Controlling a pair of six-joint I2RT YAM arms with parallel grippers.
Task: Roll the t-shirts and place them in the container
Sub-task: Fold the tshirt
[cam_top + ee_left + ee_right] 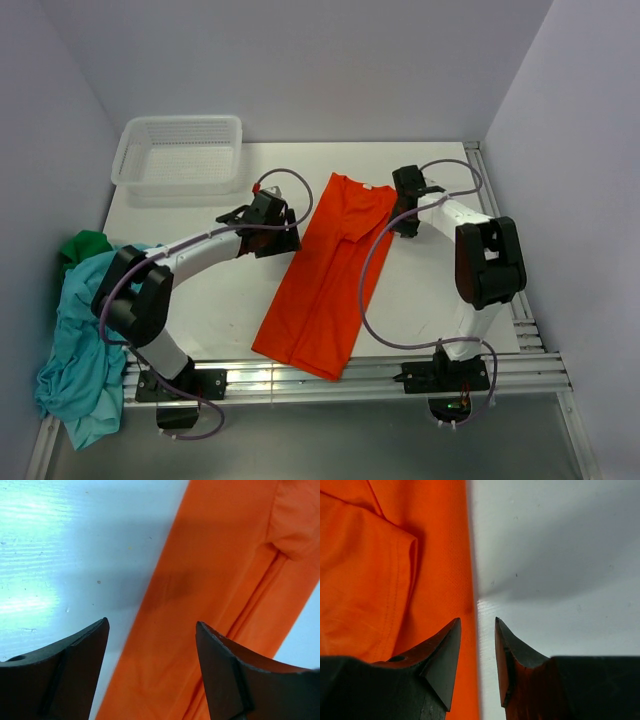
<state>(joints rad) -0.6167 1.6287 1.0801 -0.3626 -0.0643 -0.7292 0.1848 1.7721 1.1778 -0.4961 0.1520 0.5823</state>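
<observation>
the orange-red t-shirt (322, 285) lies flat in the middle of the top view. it is folded lengthwise into a long strip that runs on a slant from its collar end at upper centre down to its hem at lower centre-left. a sleeve (365, 580) is tucked in over the body near the collar end.

the left gripper (285, 232) sits at the strip's left edge, toward the collar end. in its wrist view the jaws stand wide apart with nothing between them (152, 625), and the shirt's long edge (215, 580) crosses the gap on a slant, white table (75, 555) to the left of it.

the right gripper (405, 215) sits at the strip's right edge, across from the left one. its jaws are apart by a narrow gap (477, 622), clamped on nothing, and the shirt's straight edge (440, 555) lines up with that gap, bare table (560, 540) on the right. whether either pair of fingertips touches the cloth or the table, i cannot tell.

at the left edge of the top view a teal-blue t-shirt (80, 360) lies crumpled and hangs over the table's side. a dark green t-shirt (85, 245) is bunched just above it.

a white mesh basket (180, 150) stands in the upper left corner of the table (430, 300), well apart from the orange-red strip.
</observation>
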